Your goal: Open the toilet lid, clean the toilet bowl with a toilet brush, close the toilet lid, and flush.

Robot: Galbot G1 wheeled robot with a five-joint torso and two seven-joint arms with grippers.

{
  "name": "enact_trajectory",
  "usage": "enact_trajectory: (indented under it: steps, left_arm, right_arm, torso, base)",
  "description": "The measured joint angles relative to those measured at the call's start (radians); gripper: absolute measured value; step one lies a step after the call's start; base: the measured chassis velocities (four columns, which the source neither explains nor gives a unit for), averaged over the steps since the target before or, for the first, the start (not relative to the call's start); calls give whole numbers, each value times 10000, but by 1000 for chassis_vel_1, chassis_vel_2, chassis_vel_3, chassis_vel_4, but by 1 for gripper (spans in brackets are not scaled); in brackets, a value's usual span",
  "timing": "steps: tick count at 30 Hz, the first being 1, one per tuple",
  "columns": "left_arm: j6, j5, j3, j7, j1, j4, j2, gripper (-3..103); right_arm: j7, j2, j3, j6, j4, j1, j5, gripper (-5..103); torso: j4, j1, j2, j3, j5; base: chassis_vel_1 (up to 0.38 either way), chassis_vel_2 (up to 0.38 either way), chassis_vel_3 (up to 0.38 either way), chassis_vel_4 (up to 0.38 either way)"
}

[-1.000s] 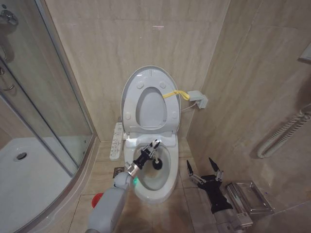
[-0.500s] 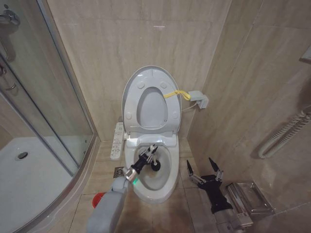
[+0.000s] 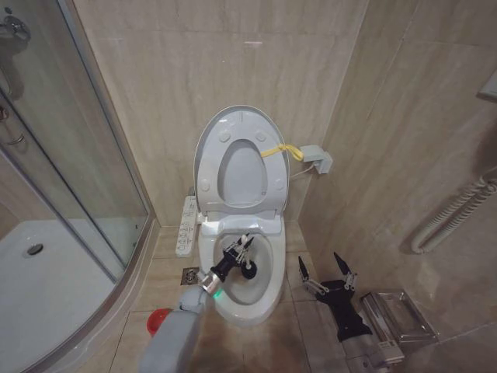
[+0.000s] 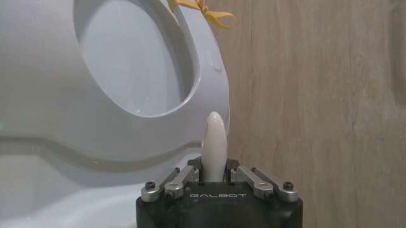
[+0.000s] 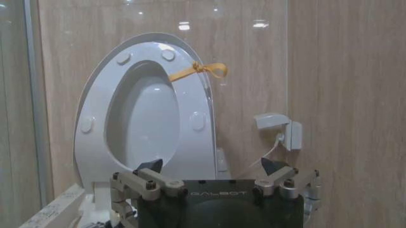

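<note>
Your left claw (image 3: 242,247) pinches the thin white stick handle of the toilet brush (image 4: 214,142), its dark head down inside the white ceramic toilet bowl (image 3: 268,286). Press sideways too hard and the handle may slip. Your right claw (image 3: 328,272) hangs spread beside the bowl.

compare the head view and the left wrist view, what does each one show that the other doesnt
Head view alone: the toilet bowl, the brush's dark head inside it, the right gripper open beside the toilet, the red holder and the shower glass.
Left wrist view alone: the toilet brush handle clamped in the left gripper, close up.
Both: the raised toilet lid and the yellow strap.
</note>
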Motion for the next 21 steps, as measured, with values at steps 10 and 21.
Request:
enact_trajectory:
  steps: [10, 21]
  left_arm:
    - [219, 24, 258, -162, -148, 35, 72, 22]
    - [235, 462, -217, 60, -414, 60, 422, 22]
  right_arm:
    - [0, 1, 0, 0, 0, 0, 0, 100]
    - [-1, 0, 0, 0, 0, 0, 0, 100]
  torso:
    - [-4, 1, 0, 0, 1]
    - [-8, 0, 0, -1, 2]
  base:
    - [0, 0, 0, 0]
    - [0, 0, 0, 0]
